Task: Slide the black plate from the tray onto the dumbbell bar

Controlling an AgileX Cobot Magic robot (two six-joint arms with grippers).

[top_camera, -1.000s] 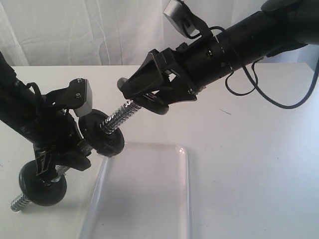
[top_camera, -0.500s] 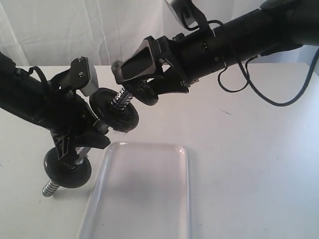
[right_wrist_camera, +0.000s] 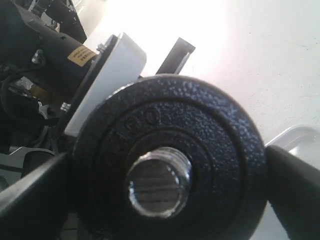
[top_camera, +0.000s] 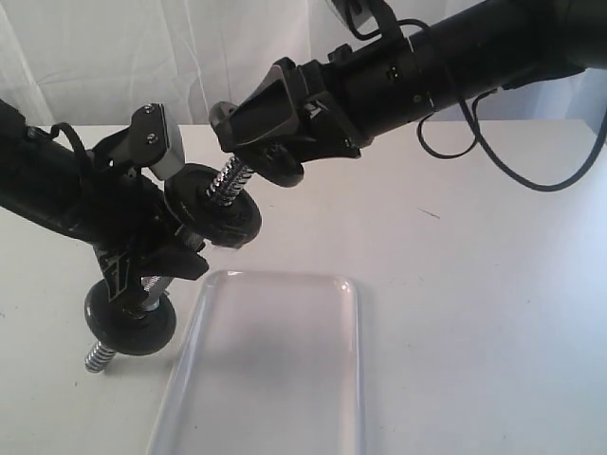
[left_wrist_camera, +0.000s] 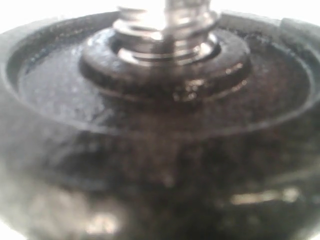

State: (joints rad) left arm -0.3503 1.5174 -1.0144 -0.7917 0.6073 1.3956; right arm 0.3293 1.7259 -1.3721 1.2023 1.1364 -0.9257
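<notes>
The black plate [right_wrist_camera: 215, 145] is off the tray [top_camera: 285, 277] and up in the air. The right tool [top_camera: 272, 159] pinches it by its edges. The tip of the dumbbell bar [top_camera: 227, 187] pokes into its hole. The left tool [top_camera: 152, 273] pinches the bar and holds it tilted. I think what is left is to push the plate further down the bar and let go.

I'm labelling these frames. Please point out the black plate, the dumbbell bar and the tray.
black plate [right_wrist_camera: 220, 160], right wrist view, on its textured face beside the hole.
dumbbell bar [top_camera: 226, 187], exterior view, on the bare thread near its upper end.
tray [top_camera: 275, 370], exterior view, on its bare floor.
</notes>
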